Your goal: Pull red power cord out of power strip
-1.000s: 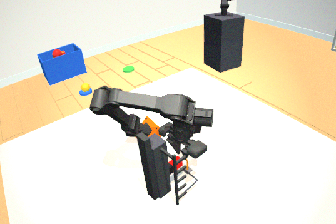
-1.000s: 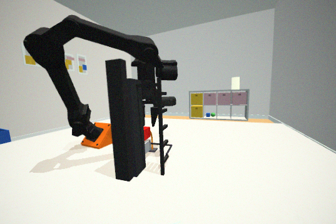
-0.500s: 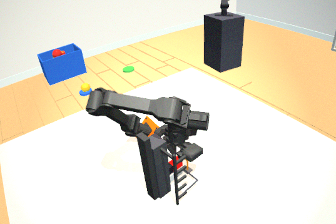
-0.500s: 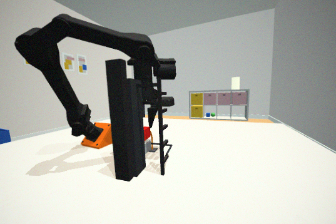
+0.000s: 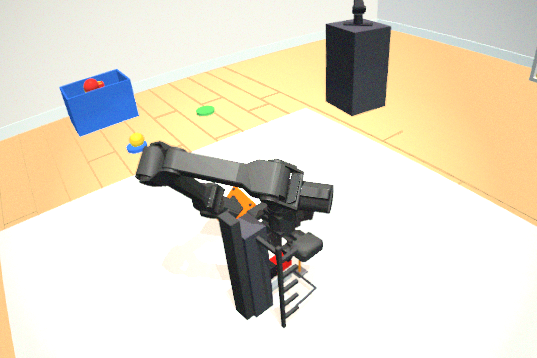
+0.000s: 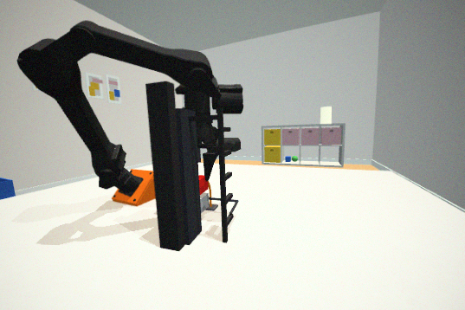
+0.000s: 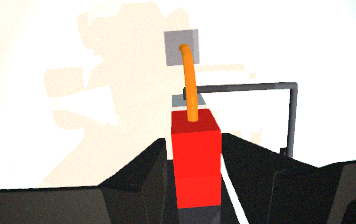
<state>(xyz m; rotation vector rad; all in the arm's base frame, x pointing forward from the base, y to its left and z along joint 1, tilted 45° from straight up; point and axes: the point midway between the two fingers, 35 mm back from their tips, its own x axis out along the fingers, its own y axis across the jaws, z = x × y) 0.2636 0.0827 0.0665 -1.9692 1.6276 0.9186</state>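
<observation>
Centrally in the wrist view, left to right: one dark fingertip of my gripper (image 5: 279,251) (image 6: 206,178) (image 7: 193,139), a narrow pale gap, the red plug (image 5: 286,262) (image 6: 203,185) (image 7: 196,152), then the other fingertip close beside it. I read the fingers as parted around the plug, not yet clenched on it. An orange cord (image 5: 299,266) (image 6: 209,192) (image 7: 189,80) rises from its top. Beyond lies a pale grey block (image 6: 204,202) (image 7: 187,100), presumably the strip. Farther right runs a bent dark rod (image 5: 315,287) (image 6: 236,201) (image 7: 293,115). For a sound grasp, I should centre the plug, close evenly on its sides, sparing the cord, then draw it straight out, clear of the rod, before releasing.
</observation>
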